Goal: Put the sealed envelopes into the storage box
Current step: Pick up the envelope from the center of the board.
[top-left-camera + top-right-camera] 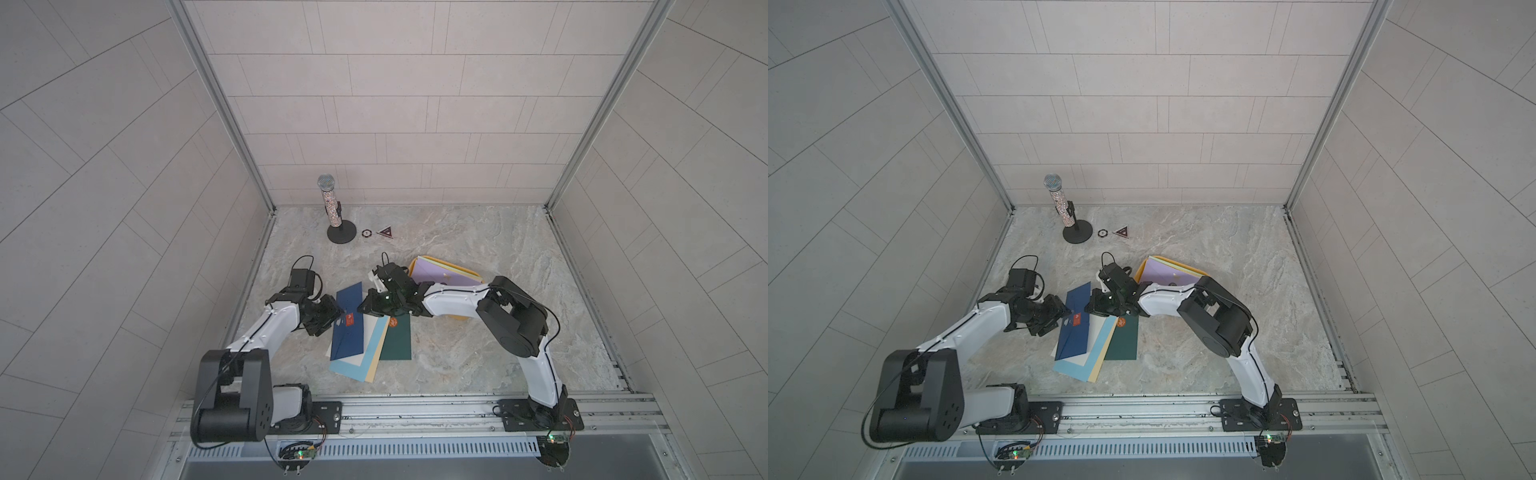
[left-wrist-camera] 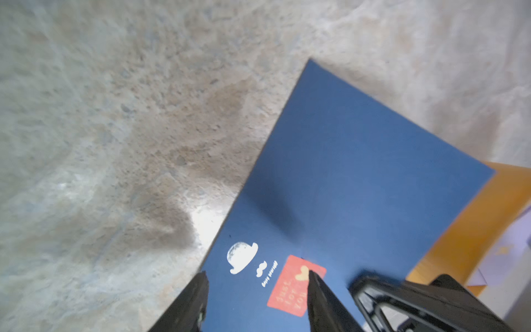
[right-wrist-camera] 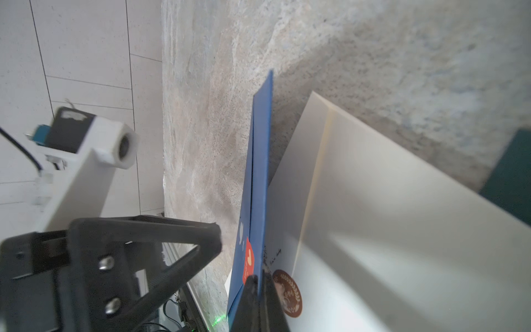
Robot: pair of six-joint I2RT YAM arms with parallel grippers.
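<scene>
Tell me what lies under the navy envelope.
A cream envelope with a brown seal, a light blue envelope and a yellow envelope, fanned out. The navy envelope covers much of each; anything more beneath is hidden.

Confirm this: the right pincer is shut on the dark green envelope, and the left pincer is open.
Wrong envelope: in the right wrist view the right pincer is shut on the navy envelope, at its edge. The left pincer is indeed open.
</scene>
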